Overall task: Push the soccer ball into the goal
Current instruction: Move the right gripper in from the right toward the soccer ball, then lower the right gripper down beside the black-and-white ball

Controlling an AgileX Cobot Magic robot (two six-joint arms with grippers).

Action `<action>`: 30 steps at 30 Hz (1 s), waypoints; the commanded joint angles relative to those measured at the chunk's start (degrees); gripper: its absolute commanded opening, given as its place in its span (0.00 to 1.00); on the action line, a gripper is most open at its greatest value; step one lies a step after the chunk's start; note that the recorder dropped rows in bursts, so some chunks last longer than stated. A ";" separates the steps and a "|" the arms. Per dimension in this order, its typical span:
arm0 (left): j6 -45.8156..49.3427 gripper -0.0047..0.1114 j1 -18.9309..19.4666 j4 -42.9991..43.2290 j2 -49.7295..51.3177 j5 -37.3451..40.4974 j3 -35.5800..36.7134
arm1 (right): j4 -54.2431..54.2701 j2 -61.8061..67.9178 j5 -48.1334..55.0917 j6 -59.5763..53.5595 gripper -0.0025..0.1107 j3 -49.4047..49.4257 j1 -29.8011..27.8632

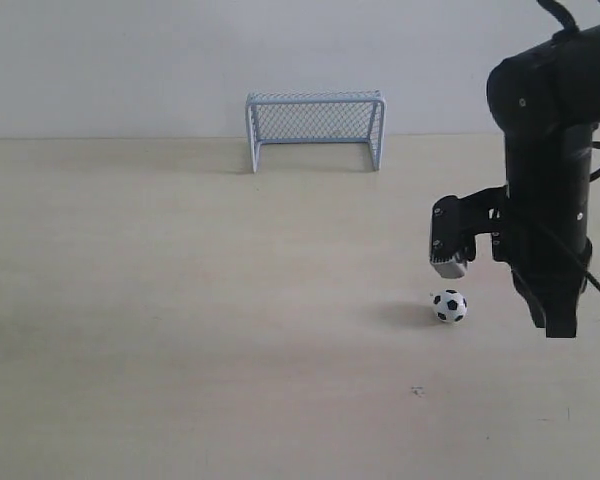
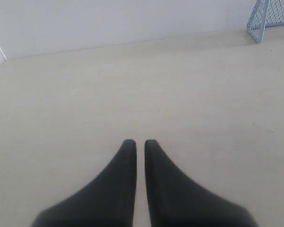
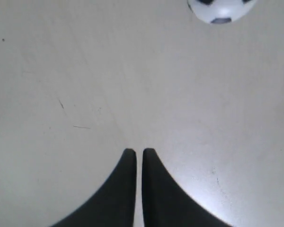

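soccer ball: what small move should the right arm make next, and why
Probably shift the right tool sideways until its closed tips line up behind the soccer ball, on the side away from the goal. In the right wrist view the ball lies ahead of the tips but off their line, untouched, so a straight push now would likely miss it.

Open table (image 1: 230, 300) all the way from soccer ball (image 1: 449, 306) to goal (image 1: 315, 121).

Even, bright, slightly washed-out light is seen throughout. A soft shadow is cast on the surface (image 1: 180, 330) left of the soccer ball (image 1: 450, 306) in the exterior view. Pale glare is shown beside the right hand (image 3: 138, 152), whose edges are blurred.
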 commanded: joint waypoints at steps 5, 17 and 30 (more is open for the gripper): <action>-0.53 0.09 -0.45 0.01 0.32 -0.30 -0.24 | -3.94 4.08 -0.37 -2.80 0.02 -1.78 4.90; -0.53 0.09 -0.45 0.01 0.32 -0.30 -0.24 | -4.67 4.91 -3.57 -5.42 0.02 -1.78 9.36; -0.53 0.09 -0.45 0.01 0.32 -0.30 -0.24 | -4.68 4.91 -6.27 -8.47 0.02 -1.78 9.54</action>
